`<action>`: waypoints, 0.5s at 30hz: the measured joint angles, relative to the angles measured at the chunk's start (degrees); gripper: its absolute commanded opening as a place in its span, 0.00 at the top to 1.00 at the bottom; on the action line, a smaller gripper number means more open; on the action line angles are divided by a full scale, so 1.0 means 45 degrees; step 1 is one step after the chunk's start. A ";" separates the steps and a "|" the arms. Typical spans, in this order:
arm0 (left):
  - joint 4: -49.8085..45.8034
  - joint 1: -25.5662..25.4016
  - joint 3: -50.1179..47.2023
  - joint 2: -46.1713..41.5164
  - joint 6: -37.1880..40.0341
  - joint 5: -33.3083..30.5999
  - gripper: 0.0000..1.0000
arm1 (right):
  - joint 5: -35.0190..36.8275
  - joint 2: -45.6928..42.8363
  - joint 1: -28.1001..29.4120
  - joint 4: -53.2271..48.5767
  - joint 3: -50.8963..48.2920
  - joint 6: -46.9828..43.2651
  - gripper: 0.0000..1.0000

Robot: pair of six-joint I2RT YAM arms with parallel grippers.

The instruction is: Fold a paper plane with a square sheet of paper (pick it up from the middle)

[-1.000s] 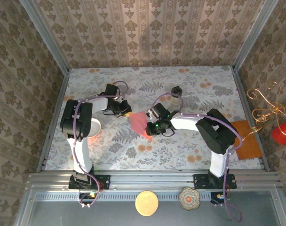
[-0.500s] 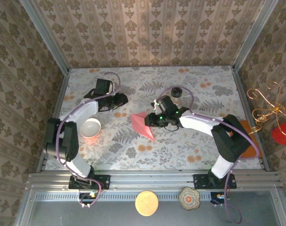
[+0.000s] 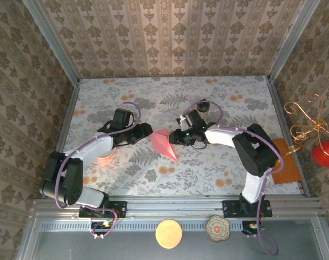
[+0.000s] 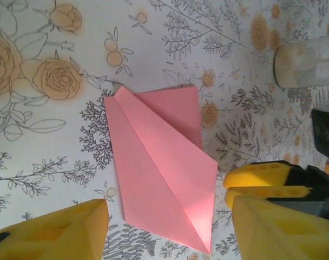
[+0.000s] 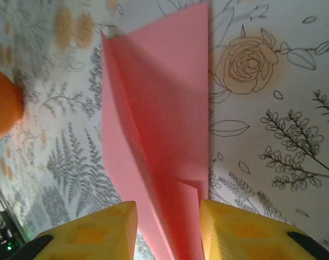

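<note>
Between my released left gripper [image 4: 165, 203] and right gripper [image 5: 168, 205], the paper plane [image 3: 164, 144] lies near-to-far; the right, also parted, straddles its edge

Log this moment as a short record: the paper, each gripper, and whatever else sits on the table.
paper: salmon-pink paper sheet, folded into a pointed kite shape, lying on the floral-print table
left: left gripper open at the paper's left side, its yellow fingers spread wide
right: right gripper open at the paper's right side, the paper's edge running between its yellow fingers
jar: small dark-lidded jar, upright behind the right gripper, apart from the paper
sheet: large orange sheet at the table's right edge
</note>
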 measured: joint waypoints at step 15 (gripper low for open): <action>0.0476 -0.0015 -0.0311 0.0000 -0.0675 -0.0015 0.24 | -0.1258 0.1511 0.0000 0.0141 0.1443 -0.0845 0.86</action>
